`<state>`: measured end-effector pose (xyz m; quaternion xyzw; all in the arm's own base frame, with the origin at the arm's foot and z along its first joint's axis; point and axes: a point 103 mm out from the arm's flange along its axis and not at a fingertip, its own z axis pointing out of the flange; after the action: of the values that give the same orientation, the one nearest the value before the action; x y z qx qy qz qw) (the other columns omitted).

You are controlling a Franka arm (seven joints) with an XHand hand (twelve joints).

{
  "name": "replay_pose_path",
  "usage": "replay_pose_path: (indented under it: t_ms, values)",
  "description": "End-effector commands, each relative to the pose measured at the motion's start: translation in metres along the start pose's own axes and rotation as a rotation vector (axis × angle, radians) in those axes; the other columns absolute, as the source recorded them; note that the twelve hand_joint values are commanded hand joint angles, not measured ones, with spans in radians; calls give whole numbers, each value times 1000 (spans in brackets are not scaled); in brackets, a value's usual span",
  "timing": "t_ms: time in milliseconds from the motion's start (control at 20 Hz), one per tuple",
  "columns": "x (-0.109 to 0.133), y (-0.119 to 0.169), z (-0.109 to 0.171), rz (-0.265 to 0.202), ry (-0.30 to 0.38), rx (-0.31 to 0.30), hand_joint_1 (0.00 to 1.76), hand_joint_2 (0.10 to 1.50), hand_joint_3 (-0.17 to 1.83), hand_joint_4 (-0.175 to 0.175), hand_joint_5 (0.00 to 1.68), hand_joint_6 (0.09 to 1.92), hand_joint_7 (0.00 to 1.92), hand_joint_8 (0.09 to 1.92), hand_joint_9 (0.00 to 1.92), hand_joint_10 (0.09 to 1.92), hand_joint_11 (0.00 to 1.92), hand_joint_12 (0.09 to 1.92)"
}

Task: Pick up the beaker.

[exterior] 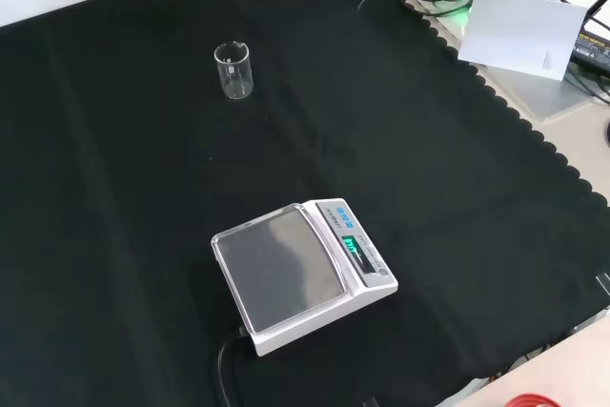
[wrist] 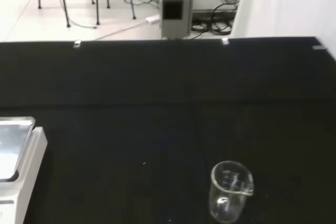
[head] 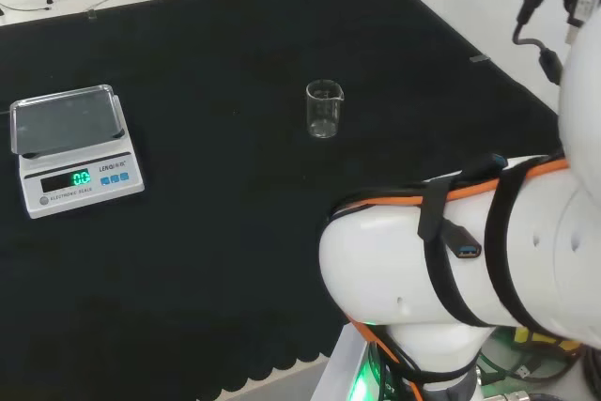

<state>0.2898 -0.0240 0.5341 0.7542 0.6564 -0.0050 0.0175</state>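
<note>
Black cloth [exterior: 114,235] carries our clear beaker [head: 324,108], upright and apparently empty, well apart from a white scale [exterior: 303,274] with a lit display; we cannot tell the hand's state

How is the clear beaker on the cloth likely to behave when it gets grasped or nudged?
The beaker looks empty and thin-walled, so it is probably light and may slide or tip if nudged from one side. Its smooth clear wall could be slippery. It stands upright, apart from the scale, so a tumble would likely meet only the cloth.
</note>
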Motion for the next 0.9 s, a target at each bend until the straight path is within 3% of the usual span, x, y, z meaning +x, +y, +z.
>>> replay_pose_path:
  t_ms: [50,200,450,900]
  values:
    - [-40,-10,34,124,-8,22,562,734,68,12,148,87,127,663,260,880,0,1613]
    - [-44,14,92,138,3,35,573,732,66,15,144,87,124,664,260,880,0,1612]
    - [-58,38,161,147,29,37,592,730,64,16,138,87,116,664,262,880,0,1606]
    - [-87,73,233,146,77,54,614,729,62,18,134,87,87,662,261,880,0,1597]
